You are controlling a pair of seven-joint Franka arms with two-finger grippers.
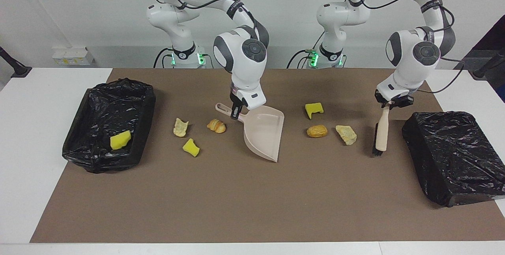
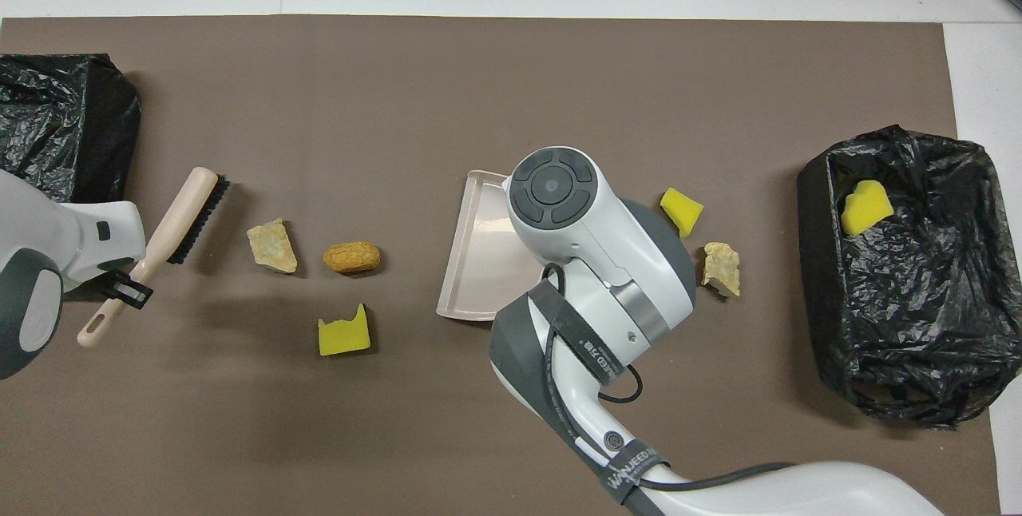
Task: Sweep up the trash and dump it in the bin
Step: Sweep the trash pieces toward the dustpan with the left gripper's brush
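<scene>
The left claw [image 1: 388, 104] hangs over the brown mat [image 1: 236, 199] toward the left arm's end of the surface [image 1: 39, 128], pinching the thin handle of the beige brush [image 1: 382, 130]. The brush slants down from the claw, its black bristles facing away from the closed black-wrapped box [image 1: 453, 156] just beside it. In the overhead view the same brush [image 2: 184, 216] lies aslant beside that box [image 2: 56, 125], with the left claw [image 2: 128, 288] gripping near the handle's looped end.

The right claw [image 1: 236, 112] is pressed together on the handle of the beige dustpan [image 1: 264, 132], which sits near the middle of the mat with its wide mouth pointing toward the left arm's end.

Taking the dustpan as landmark: toward the left arm's end lie a yellow sponge chunk [image 1: 313, 109], a golden-orange roll [image 1: 317, 130] and a pale tan crust piece [image 1: 346, 134], the crust between the roll and the brush, apart from both. Toward the right arm's end lie a small croissant-like lump [image 1: 216, 125] close to the dustpan's handle, a pale bread scrap [image 1: 180, 127] and another yellow sponge chunk [image 1: 191, 147]. Past these stands the open bin [image 1: 94, 156] lined with a black bag, and one yellow sponge piece [image 1: 120, 139] lies inside it.

From overhead, the right arm covers the croissant-like lump and part of the dustpan [image 2: 483, 252].
</scene>
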